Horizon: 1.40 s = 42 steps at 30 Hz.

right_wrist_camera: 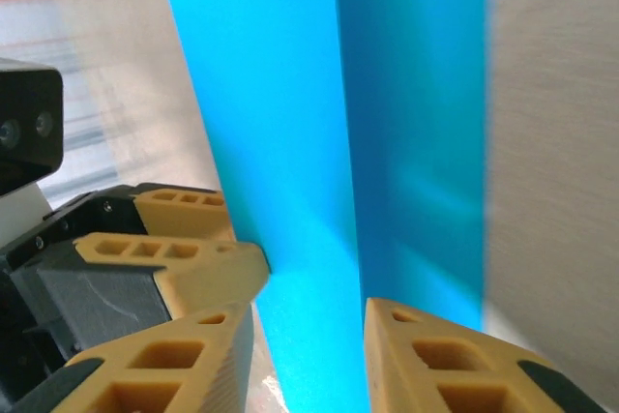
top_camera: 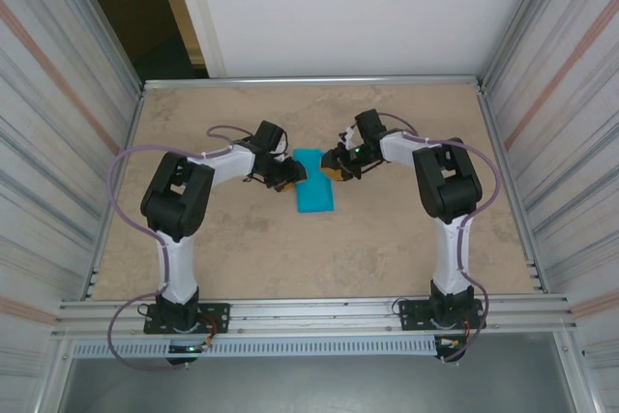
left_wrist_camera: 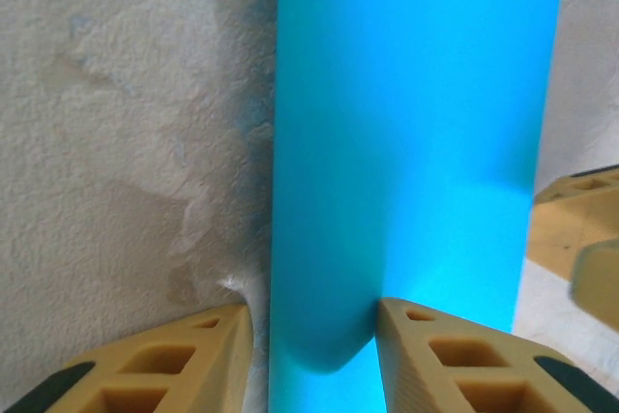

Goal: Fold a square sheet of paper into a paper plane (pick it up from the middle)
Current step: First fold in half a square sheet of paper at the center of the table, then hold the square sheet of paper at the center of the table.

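**Workpiece position.** The square sheet of paper [top_camera: 315,195] lies near the centre of the table [top_camera: 242,249] in the top view, slightly above the middle of the frame. It presents as a narrow rectangle, which suggests it is doubled over along a centre fold. No pointed dart shape is visible, so the task is judged to be at an early fold.

**Left gripper.** The left gripper [left_wrist_camera: 309,309] sits at the left long edge of the sheet. In the left wrist view its jaws stand apart at the bottom of the frame, with a rounded lip of paper between them. The fingers [left_wrist_camera: 193,365] are not pressed together. Whether the pads touch the paper cannot be told. Straddling the edge in this way would let the jaws pinch or flatten the fold line.

**Right gripper.** The right gripper [right_wrist_camera: 308,309] faces it from the opposite long edge. Its jaws are parted, and the sheet runs up the frame between them. One half appears lighter than the other along a lengthwise crease, so one flap may be slightly raised. No clamp on the paper is evident.

**Rationale.** Placing the grippers on opposing edges keeps the thin sheet from sliding while a crease is worked.

**Caution.** A closure from one side only is likely to drag the sheet or skew the fold.
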### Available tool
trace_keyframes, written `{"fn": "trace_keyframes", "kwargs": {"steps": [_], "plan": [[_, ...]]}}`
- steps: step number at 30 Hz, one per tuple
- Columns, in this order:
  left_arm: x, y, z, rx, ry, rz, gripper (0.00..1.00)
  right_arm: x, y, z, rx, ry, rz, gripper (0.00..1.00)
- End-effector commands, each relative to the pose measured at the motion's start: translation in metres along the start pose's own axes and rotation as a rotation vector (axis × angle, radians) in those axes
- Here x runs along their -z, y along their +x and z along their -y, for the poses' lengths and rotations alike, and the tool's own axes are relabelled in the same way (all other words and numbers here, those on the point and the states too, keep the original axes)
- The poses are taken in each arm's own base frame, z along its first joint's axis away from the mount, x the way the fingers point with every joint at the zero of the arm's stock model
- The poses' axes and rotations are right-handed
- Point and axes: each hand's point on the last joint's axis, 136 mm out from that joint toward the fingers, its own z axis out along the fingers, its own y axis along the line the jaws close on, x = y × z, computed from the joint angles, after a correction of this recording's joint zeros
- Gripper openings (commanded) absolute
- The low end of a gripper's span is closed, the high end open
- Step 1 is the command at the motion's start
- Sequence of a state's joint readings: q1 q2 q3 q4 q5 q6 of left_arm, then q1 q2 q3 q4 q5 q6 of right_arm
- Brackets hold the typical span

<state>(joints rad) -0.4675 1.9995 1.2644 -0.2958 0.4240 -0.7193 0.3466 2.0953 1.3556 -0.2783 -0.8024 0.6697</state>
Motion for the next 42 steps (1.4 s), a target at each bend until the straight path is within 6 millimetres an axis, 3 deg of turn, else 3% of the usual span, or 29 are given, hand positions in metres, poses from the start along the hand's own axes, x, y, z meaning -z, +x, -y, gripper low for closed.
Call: {"fn": "trace_keyframes", "kwargs": {"steps": [1,5,7,15,28,42], "plan": [[-0.025,0.028,-0.044,0.064,-0.172,-0.08,0.41,0.033,-0.002,-0.003,0.023,0.03,0.077,0.39],[-0.03,0.038,-0.051,0.046,-0.229,-0.095,0.42,0.049,0.0,0.006,0.024,0.076,0.134,0.4],[-0.041,0.047,-0.063,0.03,-0.276,-0.133,0.42,0.052,0.002,0.009,0.027,0.089,0.147,0.4],[-0.046,0.069,-0.083,-0.037,-0.477,-0.203,0.46,0.06,0.002,0.009,0.032,0.085,0.18,0.4],[-0.052,0.072,-0.079,-0.043,-0.556,-0.22,0.51,0.071,0.003,0.018,0.042,0.076,0.183,0.4],[-0.056,0.072,-0.082,-0.01,-0.576,-0.212,0.52,0.064,0.002,0.015,0.063,0.069,0.166,0.42]]}}
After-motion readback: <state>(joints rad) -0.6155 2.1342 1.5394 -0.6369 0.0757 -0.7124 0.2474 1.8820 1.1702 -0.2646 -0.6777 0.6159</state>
